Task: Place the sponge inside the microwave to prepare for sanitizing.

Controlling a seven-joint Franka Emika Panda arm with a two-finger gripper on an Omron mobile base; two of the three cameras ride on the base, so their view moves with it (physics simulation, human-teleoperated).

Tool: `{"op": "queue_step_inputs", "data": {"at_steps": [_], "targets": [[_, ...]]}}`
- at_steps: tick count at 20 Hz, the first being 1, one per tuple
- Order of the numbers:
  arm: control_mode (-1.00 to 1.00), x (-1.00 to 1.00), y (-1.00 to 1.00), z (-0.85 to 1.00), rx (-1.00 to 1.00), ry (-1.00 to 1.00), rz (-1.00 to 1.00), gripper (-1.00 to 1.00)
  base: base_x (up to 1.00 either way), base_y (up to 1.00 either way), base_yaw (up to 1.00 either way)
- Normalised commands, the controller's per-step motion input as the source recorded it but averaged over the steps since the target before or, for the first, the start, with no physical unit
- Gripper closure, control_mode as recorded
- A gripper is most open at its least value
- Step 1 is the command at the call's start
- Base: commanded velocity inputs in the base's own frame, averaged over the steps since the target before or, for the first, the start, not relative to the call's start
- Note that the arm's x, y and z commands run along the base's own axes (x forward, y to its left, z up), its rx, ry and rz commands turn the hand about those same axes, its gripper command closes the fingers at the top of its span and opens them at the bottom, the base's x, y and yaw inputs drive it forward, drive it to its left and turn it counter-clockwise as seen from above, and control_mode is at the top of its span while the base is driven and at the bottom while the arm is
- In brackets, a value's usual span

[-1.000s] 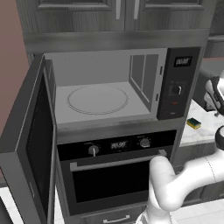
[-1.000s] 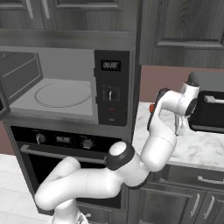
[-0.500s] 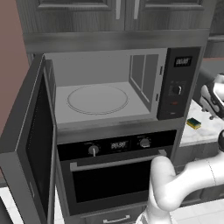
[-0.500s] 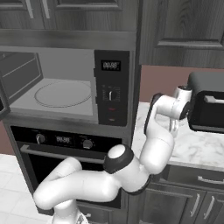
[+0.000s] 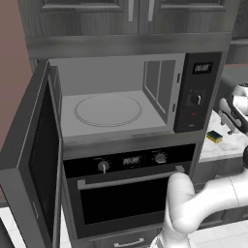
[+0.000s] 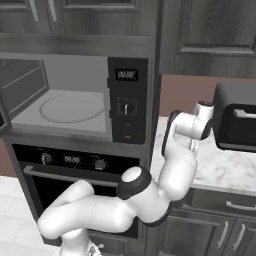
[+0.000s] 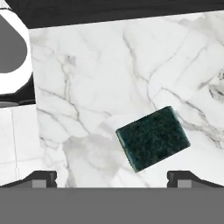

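Note:
The sponge [image 5: 215, 137] lies flat on the marble counter [image 5: 227, 145], just right of the microwave [image 5: 198, 92]. In the hand view its dark green top [image 7: 153, 138] sits skewed, right of centre and slightly ahead of the fingertips. My gripper [image 7: 113, 179] hangs open above it, pointing down at the counter, nothing between its fingers [image 7: 43, 178]. From the left base view the gripper [image 5: 227, 120] is at the right edge, above the sponge. The microwave door [image 5: 34, 160] stands swung wide to the left. Its grey interior holds the round glass turntable [image 5: 107, 109].
A black oven [image 5: 131, 193] with a silver bar handle sits under the microwave. A dark toaster [image 6: 235, 117] stands on the counter [image 6: 225, 167] close to the right of my hand [image 6: 196, 131]. Dark cabinets [image 5: 131, 14] hang overhead.
The hand has shifted a little left and down over the counter, its wrist turning toward the marble. Jaws have stayed open; the sponge has not moved.

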Motion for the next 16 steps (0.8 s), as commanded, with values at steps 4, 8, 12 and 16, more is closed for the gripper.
{"op": "queue_step_inputs", "data": {"at_steps": [4, 8, 12, 16], "targets": [[-1.00, 0.29, 0.00, -0.17, 0.00, 0.00, 0.00, -1.00, 0.00, 0.00, 0.00], [-1.00, 0.33, 0.00, -0.12, 0.00, 0.00, 0.00, -1.00, 0.00, 0.00, 0.00], [-1.00, 0.30, -0.14, -0.06, -0.01, 0.02, 0.00, -1.00, 0.00, 0.00, 0.00], [-1.00, 0.04, -0.32, 0.00, 0.00, 0.02, 0.00, -1.00, 0.00, 0.00, 0.00]]}}
